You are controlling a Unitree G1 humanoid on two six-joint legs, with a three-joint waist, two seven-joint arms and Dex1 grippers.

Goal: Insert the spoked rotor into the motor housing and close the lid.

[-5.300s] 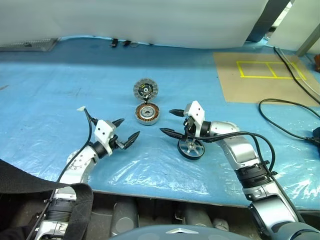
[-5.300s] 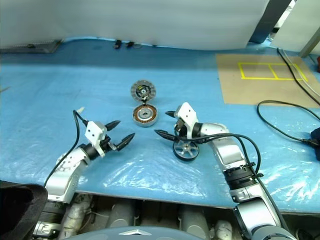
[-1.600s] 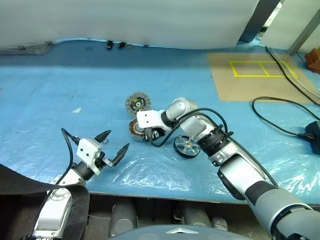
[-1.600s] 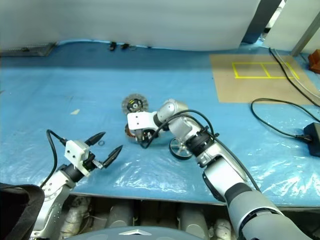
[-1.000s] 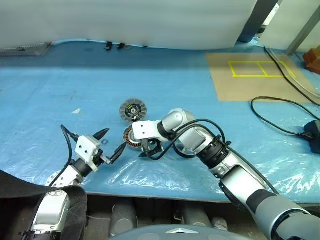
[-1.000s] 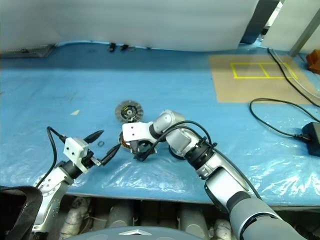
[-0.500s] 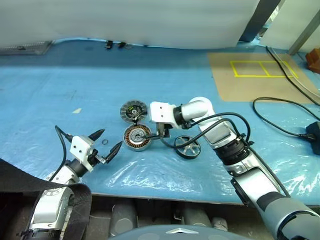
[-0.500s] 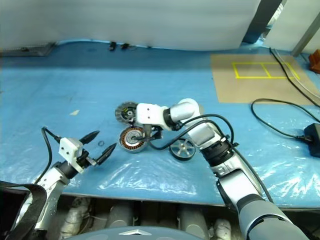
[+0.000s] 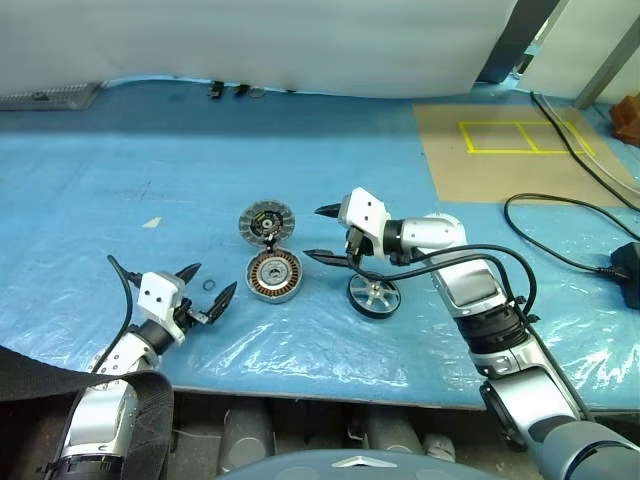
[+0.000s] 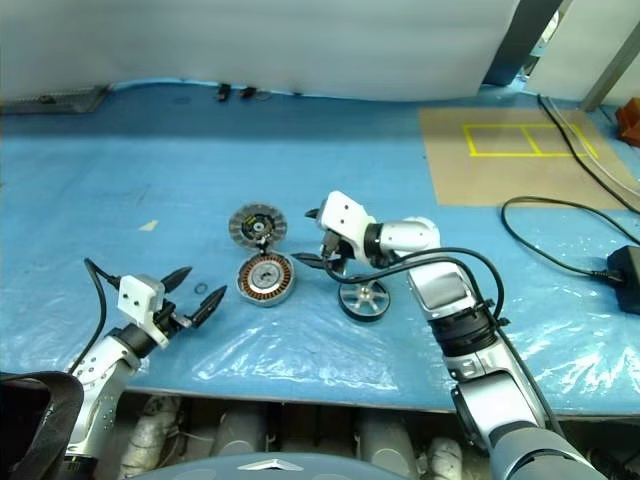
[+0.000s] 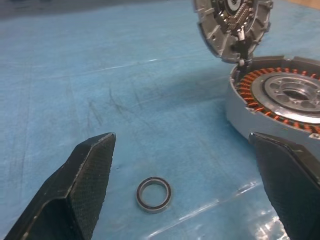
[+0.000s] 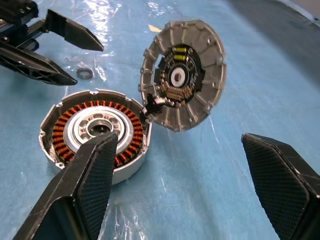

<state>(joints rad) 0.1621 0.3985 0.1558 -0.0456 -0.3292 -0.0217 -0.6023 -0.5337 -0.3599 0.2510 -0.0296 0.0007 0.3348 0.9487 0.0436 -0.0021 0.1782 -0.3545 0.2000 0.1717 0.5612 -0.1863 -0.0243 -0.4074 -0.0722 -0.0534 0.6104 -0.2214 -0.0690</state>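
Spoked rotor (image 9: 373,296) is lying flat on the blue table cover (image 9: 150,150), untouched, just at the five o'clock side of the right gripper (image 9: 322,233) and at three o'clock of the motor housing (image 9: 274,276). That housing is sitting open with its copper windings facing up, and the lid (image 9: 267,221) is standing tilted open at its twelve o'clock edge, hinged to the rim as the right wrist view shows it (image 12: 182,75). The right gripper is hovering above the cover between housing and rotor, its two black fingers spread wide and gripping nothing. The left gripper (image 9: 207,285) is hanging low at nine o'clock of the housing, its fingers likewise spread and empty. A small dark ring (image 11: 154,194) is lying on the cover between those left fingers, touching neither. A black cable (image 9: 560,235) is trailing across the cover at the three o'clock side, near a brown board (image 9: 500,150) marked with yellow tape.
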